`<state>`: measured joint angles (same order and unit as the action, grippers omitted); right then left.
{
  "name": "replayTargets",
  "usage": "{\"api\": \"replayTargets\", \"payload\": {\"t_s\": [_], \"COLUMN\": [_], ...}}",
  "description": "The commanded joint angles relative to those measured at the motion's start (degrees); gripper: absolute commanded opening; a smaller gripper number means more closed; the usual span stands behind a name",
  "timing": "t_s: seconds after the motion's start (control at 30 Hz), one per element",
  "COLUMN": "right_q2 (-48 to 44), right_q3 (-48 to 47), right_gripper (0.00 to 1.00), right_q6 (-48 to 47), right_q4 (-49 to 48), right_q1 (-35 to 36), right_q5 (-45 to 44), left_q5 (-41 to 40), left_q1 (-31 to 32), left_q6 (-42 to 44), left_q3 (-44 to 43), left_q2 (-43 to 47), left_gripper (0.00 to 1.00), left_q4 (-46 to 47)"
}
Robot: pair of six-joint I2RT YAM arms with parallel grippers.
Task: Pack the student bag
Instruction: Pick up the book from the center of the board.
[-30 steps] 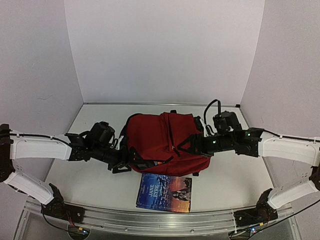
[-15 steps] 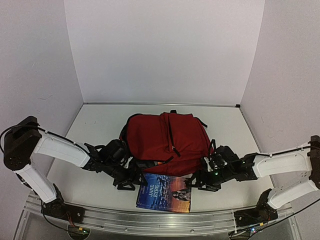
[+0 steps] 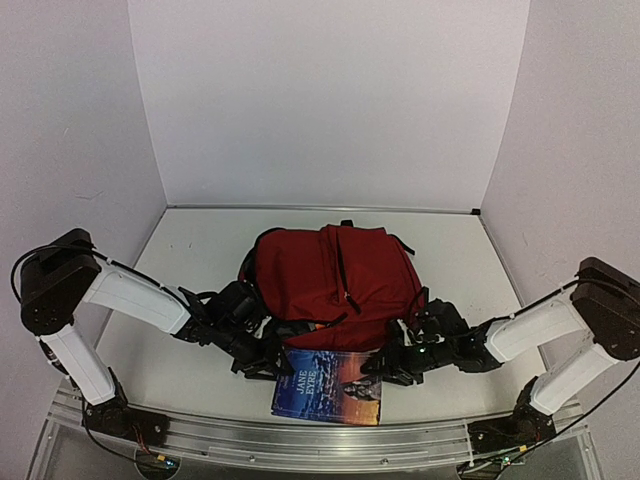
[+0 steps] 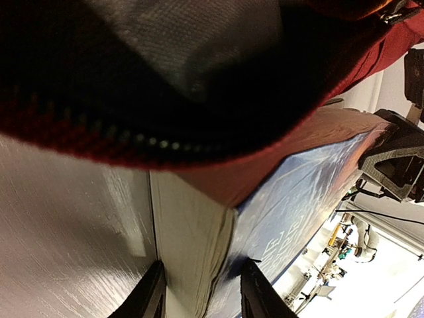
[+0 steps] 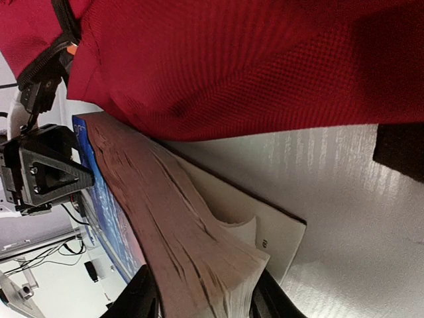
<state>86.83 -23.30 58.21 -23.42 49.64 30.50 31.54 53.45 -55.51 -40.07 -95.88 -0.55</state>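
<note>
Left hand (image 4: 201, 296) and right hand (image 5: 202, 296) each pinch the book (image 3: 328, 386) — student bag (image 3: 330, 275) gaping.

Left gripper (image 4: 202, 295) clamping blue book (image 4: 298, 199) edge, open student bag (image 4: 99, 139) above

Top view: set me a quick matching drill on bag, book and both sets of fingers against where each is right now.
Things:
1. bag
2. book
3. left fingers
4. right fingers

Places:
A. astride the book's right edge
B. astride the book's left edge
C. behind the book, dark red
D. in front of the bag, blue cover up

Pairs: 1-C, 2-D, 3-B, 4-A
</note>
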Motion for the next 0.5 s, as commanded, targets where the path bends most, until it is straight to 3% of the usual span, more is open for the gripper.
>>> {"api": "replayTargets", "payload": {"t_s": [0.0,0.1,0.27,0.37,0.47], "right_q2": [-0.63,-1.4,-4.19,-11.48,-21.66], "right_q3": [0.18,0.24,0.4,-1.21,-5.42], "right_gripper": [0.34,0.26,0.01,0.0,0.0], "right_q6": [4.57,4.34,4.2,1.39,-3.68], "right_q4": [-19.11,-19.78,-19.11,-11.4,2.1], "right_q1": [0.92,1.07,1.08,1.07,1.08], "right_q5": [8.24,9.03,8.26,6.3,2.34], "left_q5": [0.91,0.91,-1.88,-6.64,-11.68], "left_q1": [0.78,0.77,0.78,0.74,0.44], "left_q6": [0.04,0.05,-0.02,0.05,1.14], "left_q3": [-0.73,-1.11,-0.91,0.13,-0.4], "left_q2": [-1.13,-1.5,0.79,6.09,13.34], "left_gripper": [0.34,0.33,0.34,0.45,0.62], "left_q4": [3.16,3.25,2.52,-0.37,-6.66]}}
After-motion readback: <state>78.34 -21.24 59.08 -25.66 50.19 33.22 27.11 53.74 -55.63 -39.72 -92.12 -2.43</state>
